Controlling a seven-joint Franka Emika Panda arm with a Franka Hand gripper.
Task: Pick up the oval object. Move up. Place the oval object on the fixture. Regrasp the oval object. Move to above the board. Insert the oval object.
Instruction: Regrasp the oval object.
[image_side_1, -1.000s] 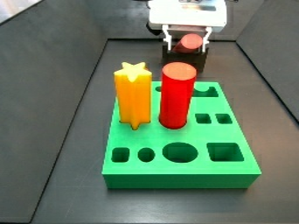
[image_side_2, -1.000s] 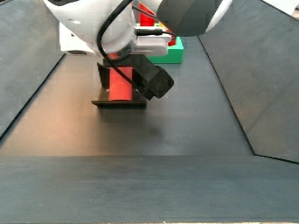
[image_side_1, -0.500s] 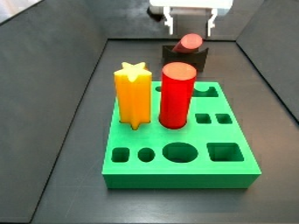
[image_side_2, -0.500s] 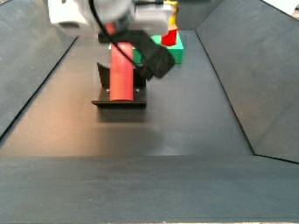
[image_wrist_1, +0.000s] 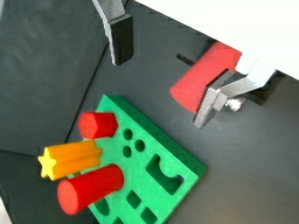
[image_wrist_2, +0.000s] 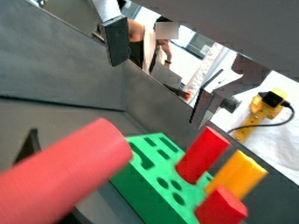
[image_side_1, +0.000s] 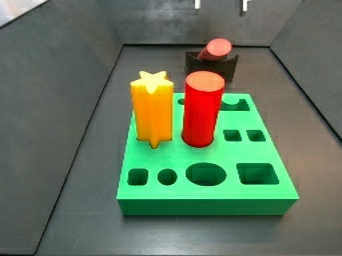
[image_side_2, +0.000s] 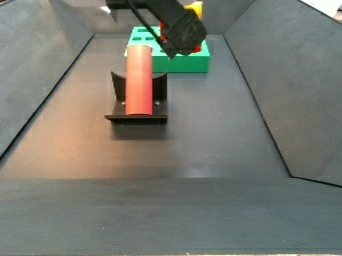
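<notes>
The oval object (image_side_2: 139, 80), a long dull-red peg, lies lengthwise in the notch of the black fixture (image_side_2: 135, 113). In a side view its rounded end (image_side_1: 217, 48) shows on top of the fixture (image_side_1: 223, 69), behind the green board (image_side_1: 207, 160). My gripper (image_side_1: 222, 5) hangs well above it, open and empty; only the fingertips reach into that view. In one wrist view the peg (image_wrist_1: 207, 75) (image_wrist_2: 59, 179) sits partly behind the right finger; in the other it shows large at the lower left. Nothing touches the pads.
A yellow star peg (image_side_1: 152, 108) and a bright red cylinder (image_side_1: 202, 108) stand upright in the board. A wrist view shows another short red peg (image_wrist_1: 96, 125) on the board (image_wrist_1: 146, 162). Dark sloped walls close in both sides of the floor.
My gripper has let go of the oval object and risen straight up, almost out of both side views. The peg stays on the fixture.
</notes>
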